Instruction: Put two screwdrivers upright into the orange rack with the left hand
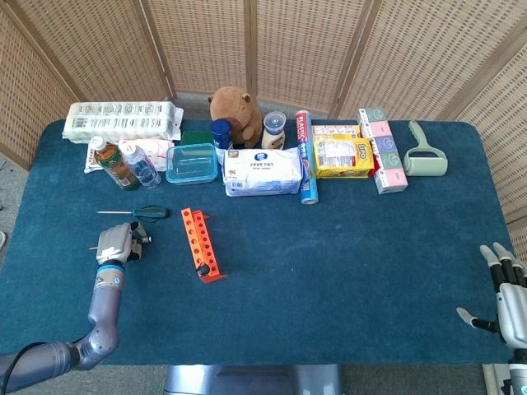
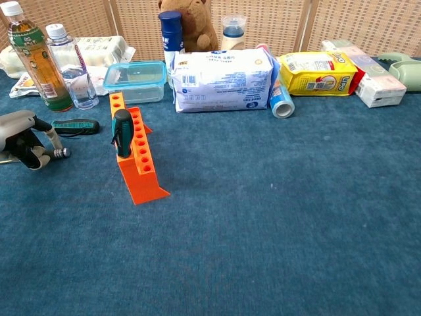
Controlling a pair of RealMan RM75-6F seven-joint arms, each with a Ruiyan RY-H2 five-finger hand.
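A matt, napped blue cloth covered the table (image 2: 276, 217), the orange rack (image 2: 135, 158) looked like smooth plastic, the standing screwdriver (image 2: 122, 133) had a glossy green-black handle, and the left hand (image 2: 23, 138) showed pale metal with dark parts.
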